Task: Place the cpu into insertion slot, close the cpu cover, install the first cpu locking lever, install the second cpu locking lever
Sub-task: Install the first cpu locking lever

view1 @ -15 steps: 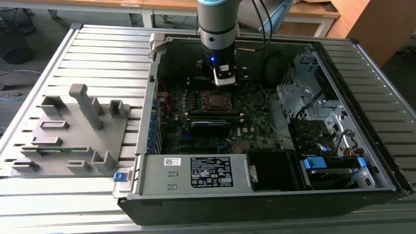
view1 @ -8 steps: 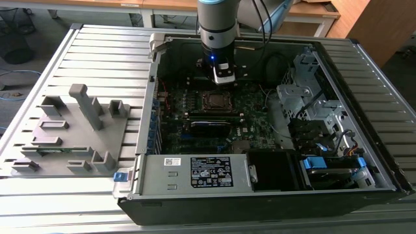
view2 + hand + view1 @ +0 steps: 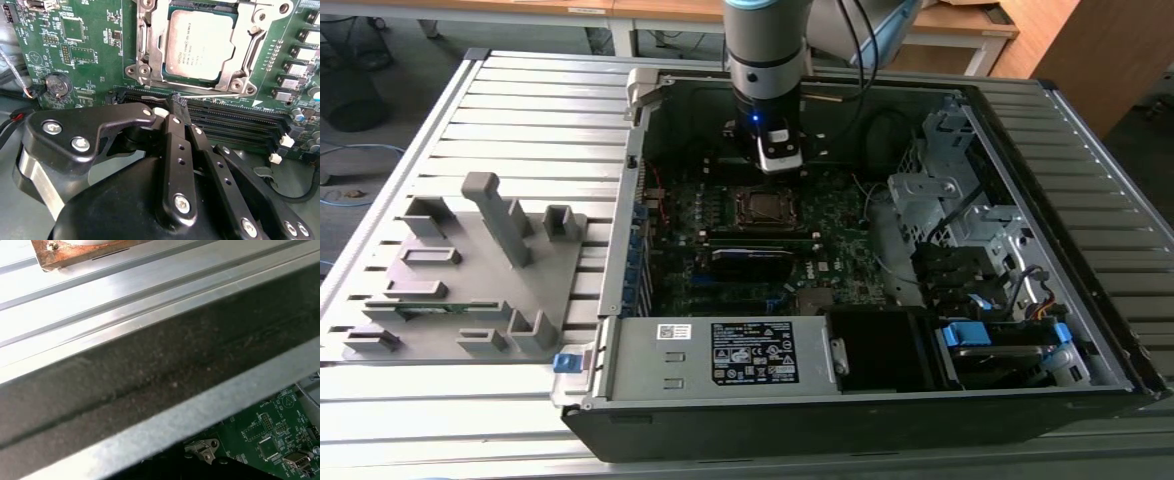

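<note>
Cpu, flat square grey-brown chip [image 3: 200, 45], lies under lowered silvery metal frame cpu cover [image 3: 243, 55] pinning it; black tool [image 3: 179, 104] hangs just beside cover, fingers pinched together empty, seemingly as pusher.

We see an open computer case [image 3: 854, 425] lying on a slatted metal worktop [image 3: 534, 110], with a grey moulded fixture [image 3: 460, 275] beside it, toward the exterior view's left. In the second wrist view, a coin battery [image 3: 56, 86] sits on the green motherboard [image 3: 97, 32].

The cpu cover [image 3: 248, 59] is cut off by the picture's edge.
</note>
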Motion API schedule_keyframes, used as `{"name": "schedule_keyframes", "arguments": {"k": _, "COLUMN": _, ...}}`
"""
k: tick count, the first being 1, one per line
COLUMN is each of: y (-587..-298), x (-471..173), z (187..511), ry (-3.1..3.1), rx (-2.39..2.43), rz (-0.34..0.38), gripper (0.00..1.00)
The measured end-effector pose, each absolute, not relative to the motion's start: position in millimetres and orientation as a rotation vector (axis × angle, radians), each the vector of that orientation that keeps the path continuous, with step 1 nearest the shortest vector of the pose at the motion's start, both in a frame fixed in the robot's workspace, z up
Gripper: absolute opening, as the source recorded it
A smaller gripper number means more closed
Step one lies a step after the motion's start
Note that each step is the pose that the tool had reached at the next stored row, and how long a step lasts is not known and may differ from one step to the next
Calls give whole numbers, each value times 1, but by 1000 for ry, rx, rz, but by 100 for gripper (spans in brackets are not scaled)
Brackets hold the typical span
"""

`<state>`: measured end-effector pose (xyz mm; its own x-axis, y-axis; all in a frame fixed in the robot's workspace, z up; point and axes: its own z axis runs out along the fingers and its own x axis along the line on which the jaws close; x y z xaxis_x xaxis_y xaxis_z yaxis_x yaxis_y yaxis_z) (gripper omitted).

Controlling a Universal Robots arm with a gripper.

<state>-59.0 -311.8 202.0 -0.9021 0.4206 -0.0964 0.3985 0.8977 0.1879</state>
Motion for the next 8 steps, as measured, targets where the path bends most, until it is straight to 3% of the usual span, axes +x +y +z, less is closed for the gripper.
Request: {"name": "schedule_keyframes", "arguments": {"k": 8, "y": -312, "x": -61, "z": 202, "ry": 2926, "rx": 634, "rz": 248, "gripper": 11}}
